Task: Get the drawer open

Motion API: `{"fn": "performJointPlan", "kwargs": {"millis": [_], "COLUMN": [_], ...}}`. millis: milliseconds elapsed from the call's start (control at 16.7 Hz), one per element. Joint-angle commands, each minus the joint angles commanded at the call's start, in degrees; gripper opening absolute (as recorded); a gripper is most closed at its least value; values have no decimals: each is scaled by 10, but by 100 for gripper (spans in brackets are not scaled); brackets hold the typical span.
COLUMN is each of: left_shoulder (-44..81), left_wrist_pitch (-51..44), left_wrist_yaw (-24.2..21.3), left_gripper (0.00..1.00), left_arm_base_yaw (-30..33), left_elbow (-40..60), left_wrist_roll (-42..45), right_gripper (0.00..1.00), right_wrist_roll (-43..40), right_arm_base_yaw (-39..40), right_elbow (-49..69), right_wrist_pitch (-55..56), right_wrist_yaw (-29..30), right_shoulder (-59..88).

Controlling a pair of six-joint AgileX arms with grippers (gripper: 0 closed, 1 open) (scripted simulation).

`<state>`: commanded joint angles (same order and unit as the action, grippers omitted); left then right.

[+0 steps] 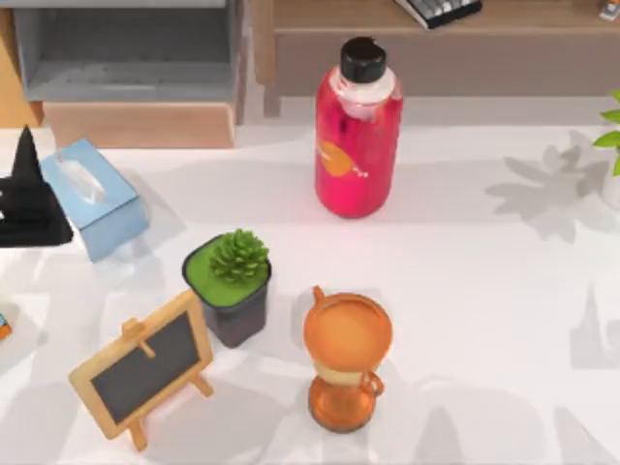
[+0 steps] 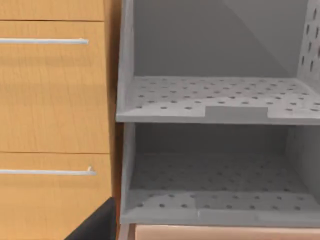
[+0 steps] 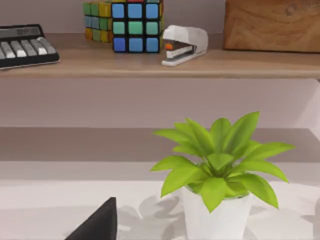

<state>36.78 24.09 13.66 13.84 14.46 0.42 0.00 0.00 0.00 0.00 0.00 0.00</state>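
I see the drawer [image 1: 126, 73] at the table's far left, shut, its light-wood front flush with the cabinet. My left gripper [image 1: 29, 199] sits at the left edge beside the blue tissue box [image 1: 94, 197]; I cannot tell its jaws' state.

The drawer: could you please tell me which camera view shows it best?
The left wrist view: it shows the drawer from the front, shut, with silver handle and light-wood front panel. The top view catches just a strip of the wooden cabinet beside grey perforated shelves. The right wrist view faces a potted plant instead.
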Motion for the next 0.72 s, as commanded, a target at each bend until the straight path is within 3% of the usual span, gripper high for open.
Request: {"fn": "performJointPlan", "kwargs": {"millis": [420,720], "left_shoulder": [316,397], "left_wrist_pitch": [187,239], "left_wrist_yaw": [103,132], "left_gripper": [100,100], "left_arm_base_yaw": [109,138], "left_elbow": [113,145], "left_wrist_roll": [3,6], "right_gripper": [100,100], "right_wrist_roll": [0,0], "right_arm_base_yaw": [0,0], "right_elbow": [0,0], "right_wrist_pitch": [0,0], "right_wrist_yaw": [0,0], "right_shoulder": [0,0]}}
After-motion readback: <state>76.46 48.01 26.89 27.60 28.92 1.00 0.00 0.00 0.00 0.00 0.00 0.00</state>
